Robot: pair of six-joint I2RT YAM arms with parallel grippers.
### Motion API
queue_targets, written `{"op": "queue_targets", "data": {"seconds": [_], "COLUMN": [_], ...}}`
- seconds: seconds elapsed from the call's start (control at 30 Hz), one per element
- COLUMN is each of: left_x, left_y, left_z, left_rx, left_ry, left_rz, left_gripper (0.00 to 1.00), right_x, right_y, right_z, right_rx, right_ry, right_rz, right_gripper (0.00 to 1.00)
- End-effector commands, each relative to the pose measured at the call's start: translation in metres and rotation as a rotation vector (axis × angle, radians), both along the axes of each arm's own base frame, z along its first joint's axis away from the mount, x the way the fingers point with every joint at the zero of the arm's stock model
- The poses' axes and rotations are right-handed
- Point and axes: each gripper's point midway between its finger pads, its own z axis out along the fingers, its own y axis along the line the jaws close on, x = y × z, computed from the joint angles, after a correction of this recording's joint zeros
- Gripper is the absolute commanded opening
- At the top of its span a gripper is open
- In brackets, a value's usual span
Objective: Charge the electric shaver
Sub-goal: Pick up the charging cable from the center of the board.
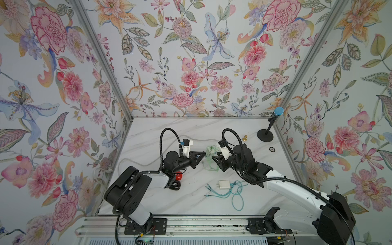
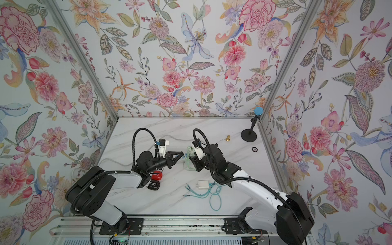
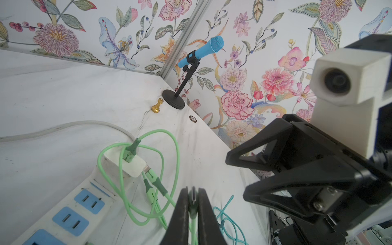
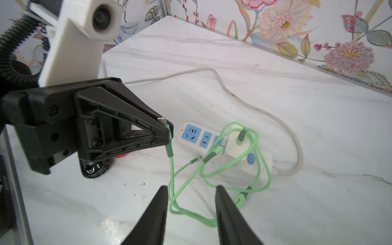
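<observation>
currently the left gripper (image 4: pixel 168 129) clamps the green cable connector (image 4: pixel 161 120) with its tip exposed for insertion, the right gripper (image 4: pixel 191 188) stands released, and the electric shaver (image 1: pixel 175 186) lies beneath the left arm (image 1: pixel 148 180).

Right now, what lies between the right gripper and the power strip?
Between the right gripper and the power strip lie loose loops of the green cable; the right wrist view shows it.
</observation>
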Motion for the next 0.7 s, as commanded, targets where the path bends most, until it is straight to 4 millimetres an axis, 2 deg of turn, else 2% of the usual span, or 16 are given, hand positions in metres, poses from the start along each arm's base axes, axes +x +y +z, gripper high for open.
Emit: {"op": "queue_targets", "data": {"seconds": [0.0, 0.13, 0.17, 0.2, 0.37, 0.67], "left_x": [0.000, -0.005, -0.009, -0.010, -0.017, -0.020], "left_y": [0.003, 0.003, 0.004, 0.004, 0.005, 0.003], "left_z": [0.011, 0.010, 0.019, 0.021, 0.021, 0.016], "left_rx": [-0.021, -0.020, -0.028, -0.023, -0.009, -0.002], "left_ry": [-0.036, -0.033, -0.055, -0.061, -0.062, -0.050], "left_rz": [0.001, -0.017, -0.020, -0.023, -0.042, -0.054], "left_gripper": [0.00, 0.00, 0.00, 0.00, 0.00, 0.00], "right_x": [-0.020, -0.015, -0.014, -0.011, -0.002, -0.001], "right_y": [0.012, 0.013, 0.013, 0.013, 0.022, 0.038], "right_z": [-0.007, -0.019, -0.021, -0.022, -0.017, -0.016], "right_rx": [0.025, 0.038, 0.038, 0.038, 0.048, 0.060], "right_ry": [0.040, 0.069, 0.074, 0.072, 0.050, 0.055], "right_rz": [0.139, 0.184, 0.194, 0.201, 0.242, 0.295], "right_gripper": [0.41, 0.45, 0.45, 0.46, 0.46, 0.44]}}
